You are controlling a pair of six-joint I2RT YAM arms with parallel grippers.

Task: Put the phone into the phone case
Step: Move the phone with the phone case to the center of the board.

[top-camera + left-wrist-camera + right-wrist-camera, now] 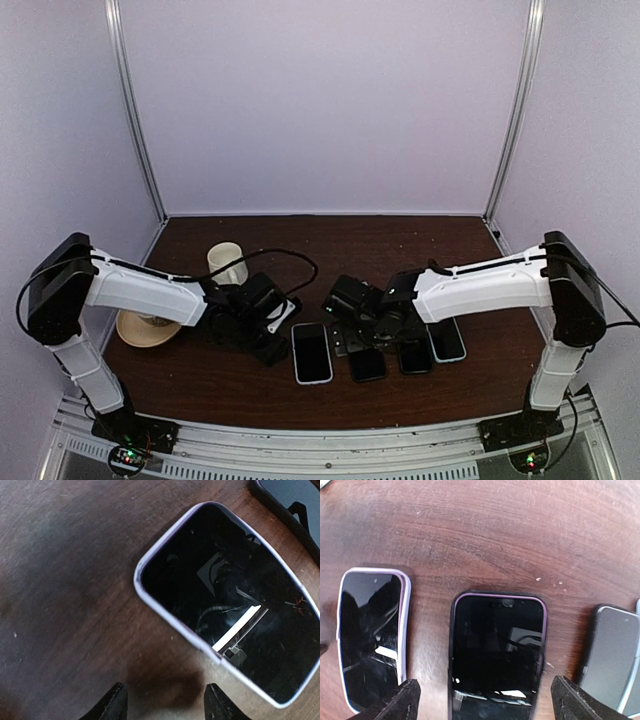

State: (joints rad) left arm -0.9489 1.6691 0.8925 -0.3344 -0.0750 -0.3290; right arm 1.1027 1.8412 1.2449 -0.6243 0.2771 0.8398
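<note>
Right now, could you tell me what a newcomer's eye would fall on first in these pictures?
Probably the row of phones lying face up on the dark wooden table, near its front middle, with the light-cased phone at the left end. Both arms lean in over them, the right fingers spread wide either side of the black-cased phone. A tan plate and pale cup sit off to the left.

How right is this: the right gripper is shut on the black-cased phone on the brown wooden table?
Wrong: the right gripper is open, fingers wide of the black-cased phone on the brown wooden table, as the right wrist view shows.
</note>
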